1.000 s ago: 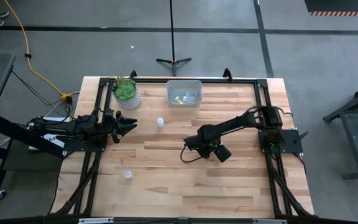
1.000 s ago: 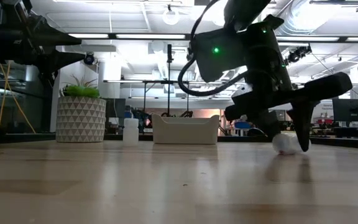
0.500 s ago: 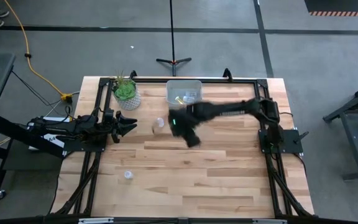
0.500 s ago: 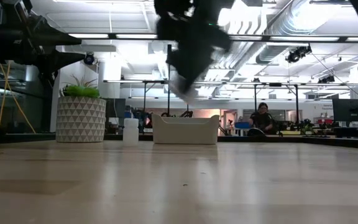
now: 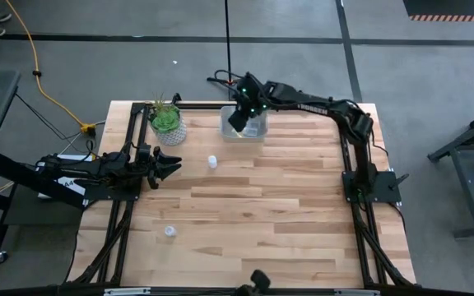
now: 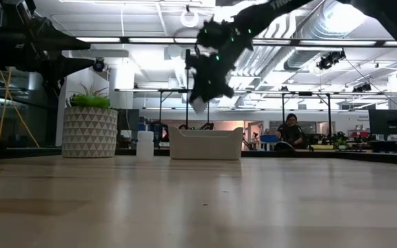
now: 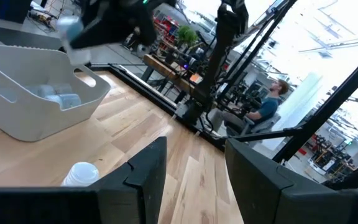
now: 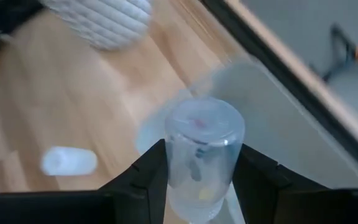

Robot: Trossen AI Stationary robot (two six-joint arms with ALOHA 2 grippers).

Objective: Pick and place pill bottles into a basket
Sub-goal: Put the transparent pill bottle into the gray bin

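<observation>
R gripper (image 5: 241, 117) clamps a pill bottle (image 8: 199, 155) round its body, above the basket (image 5: 257, 131) at table's far edge. Looks light, stiff, slick plastic, so mid-body hold suits it. L gripper (image 5: 171, 164) waits open nr left edge; two bottles (image 5: 212, 162) left on table.

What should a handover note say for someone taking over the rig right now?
Right gripper: shut on a pill bottle, raised over the basket.
Left gripper: open, empty, waiting at the table's left edge near the plant pot.
Done: a few bottles already lie in the basket.
Left: release this one, then fetch the upright bottle mid-table and the front-left bottle.
</observation>
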